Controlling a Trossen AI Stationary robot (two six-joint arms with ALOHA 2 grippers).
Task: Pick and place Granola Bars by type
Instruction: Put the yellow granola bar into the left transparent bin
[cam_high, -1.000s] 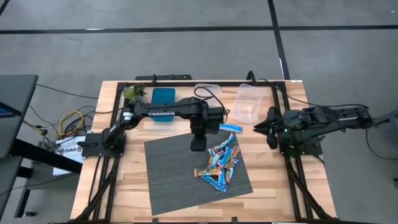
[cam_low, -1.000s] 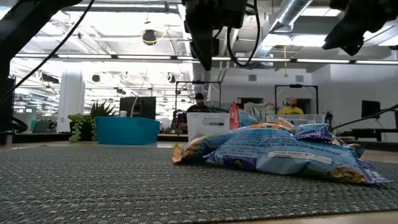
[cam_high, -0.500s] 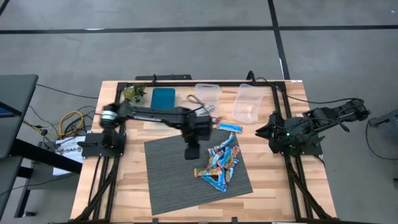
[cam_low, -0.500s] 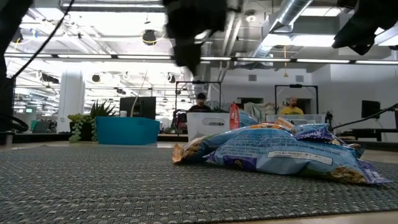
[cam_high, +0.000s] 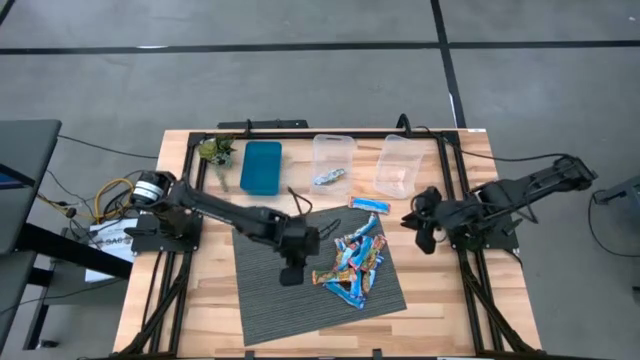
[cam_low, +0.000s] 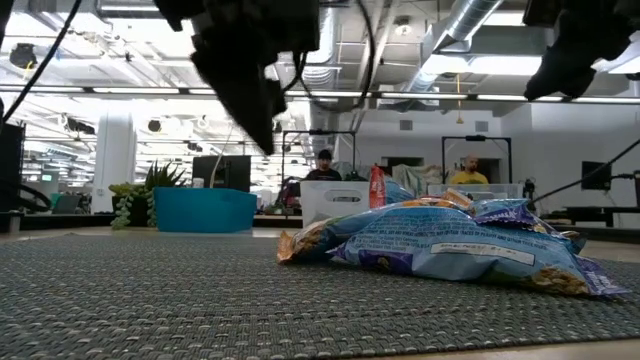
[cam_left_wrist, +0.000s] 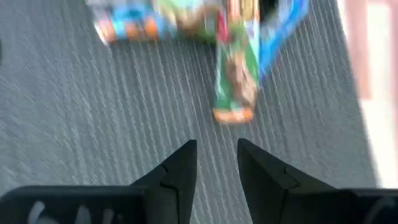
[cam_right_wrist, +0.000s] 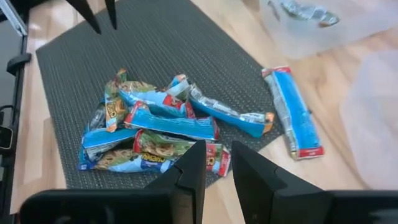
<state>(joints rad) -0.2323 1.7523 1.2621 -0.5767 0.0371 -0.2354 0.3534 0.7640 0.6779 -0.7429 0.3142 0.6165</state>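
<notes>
About ten Granola Bars (cam_high: 352, 263) lie heaped on the grey mat (cam_high: 270, 290), one blue bar (cam_high: 370, 205) lies alone on the wood, and one sits in a clear tub (cam_high: 331, 160). Wrappers are shiny blue-white and orange. The heap lies just ahead of the left gripper (cam_left_wrist: 216, 163), whose fingers stand slightly apart, empty; the right gripper (cam_right_wrist: 217, 163) hovers beyond, its fingers likewise narrowly parted.

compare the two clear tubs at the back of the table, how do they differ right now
The left clear tub holds one bar in a silvery wrapper; the right clear tub looks empty. The left tub stands next to the blue tray; the right tub stands nearer the right gripper. Both are clear, open-topped and sit on bare wood behind the grey mat.
</notes>
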